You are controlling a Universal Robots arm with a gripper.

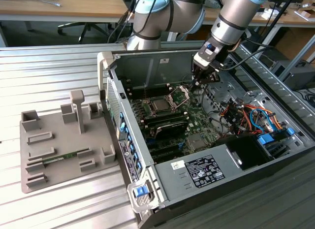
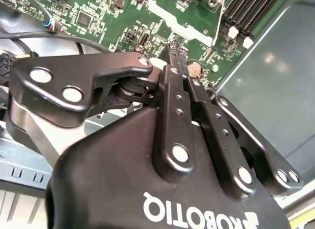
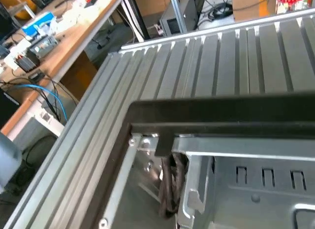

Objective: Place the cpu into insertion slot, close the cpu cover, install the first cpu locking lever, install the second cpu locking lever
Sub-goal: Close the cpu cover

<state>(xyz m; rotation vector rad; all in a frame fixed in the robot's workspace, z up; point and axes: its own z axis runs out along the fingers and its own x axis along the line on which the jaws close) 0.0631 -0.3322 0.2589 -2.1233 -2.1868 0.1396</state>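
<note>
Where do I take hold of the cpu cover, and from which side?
Take the cpu cover by its raised free edge, probably from above: it stands tilted open beside the seated cpu, with the thin frame edge uppermost.

the gripper (image 2: 172, 54) had a glossy black finish, the table (image 1: 49, 71) was ribbed dull metal, the desk (image 1: 59, 10) smooth wood.

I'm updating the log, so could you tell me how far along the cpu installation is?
Partly done: the cpu lies in the insertion slot. In hand: the gripper, fingers shut, is at the raised edge of the cpu cover, which stands tilted up, not closed. Left: closing the cover and both locking levers; the levers are too small to make out.
</note>
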